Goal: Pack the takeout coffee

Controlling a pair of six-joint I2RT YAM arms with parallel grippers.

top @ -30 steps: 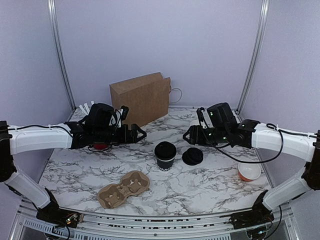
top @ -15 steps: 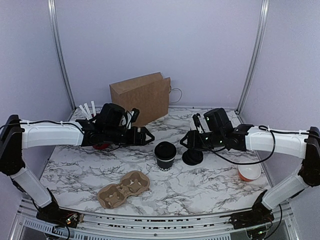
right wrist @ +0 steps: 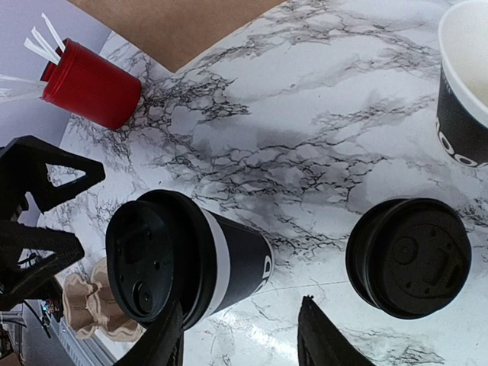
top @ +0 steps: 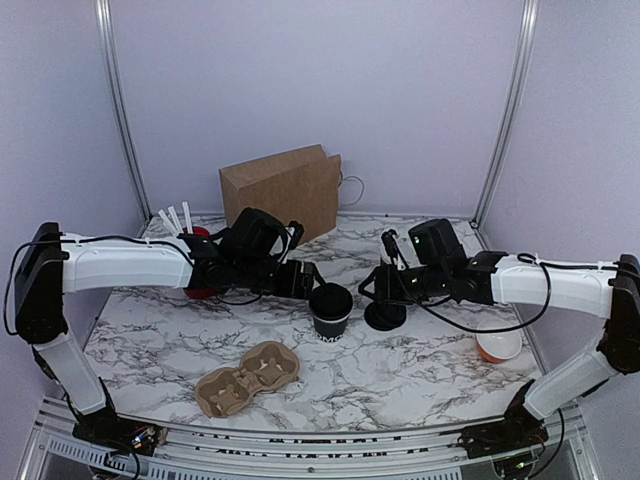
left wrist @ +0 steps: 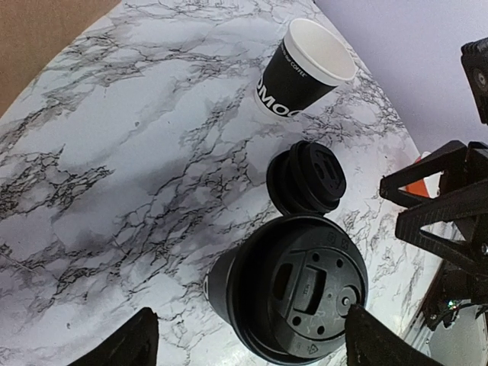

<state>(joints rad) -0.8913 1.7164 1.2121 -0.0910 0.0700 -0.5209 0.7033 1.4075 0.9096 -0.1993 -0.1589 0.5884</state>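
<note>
Both arms have closed in toward mid-table over the last second: the left gripper [top: 304, 281] is just left of the takeout coffee [top: 330, 308], which stands lidded at centre. Its jaws are spread wide to either side of the cup (set to straddle it, I judge), while the right gripper [top: 373, 287] hangs over the loose lid [top: 385, 316], jaws partly apart and empty. The left wrist view shows an unlidded cup [left wrist: 305, 67] farther back, which the top view seems to hide behind the right arm.
</note>
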